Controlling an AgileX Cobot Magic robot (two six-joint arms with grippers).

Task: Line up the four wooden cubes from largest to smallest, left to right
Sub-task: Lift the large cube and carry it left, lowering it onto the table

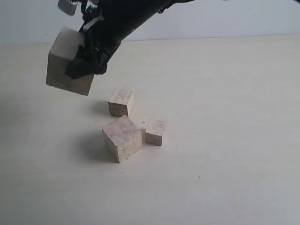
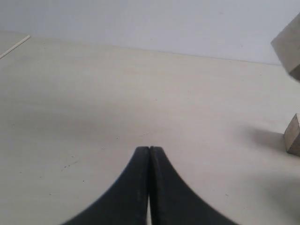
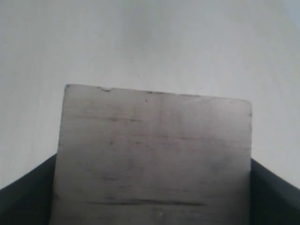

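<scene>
Pale and bare-topped, the table (image 1: 234, 93) runs back to a plain light wall. The right gripper (image 1: 83, 65) has reached across to the far left of the scene and is clamped on the largest cube (image 1: 63, 61). Its dark fingers press the cube's two opposite sides, and the cube hangs tilted, clear of the table. The right wrist view shows a thin dark groove running across the cube's face between the fingers.

Just right of the held cube and a little nearer, the third cube (image 1: 121, 102) sits on the table. Nearer still is the second cube (image 1: 123, 138), turned so that one corner points toward the viewer. The smallest cube (image 1: 155, 131) lies just beside it on the right, almost touching. These three form a loose cluster near the middle of the table.

The left gripper (image 2: 149, 154) is seen only in its own wrist view. Its two black fingers are pressed fully together with nothing between them, above bare table.
</scene>
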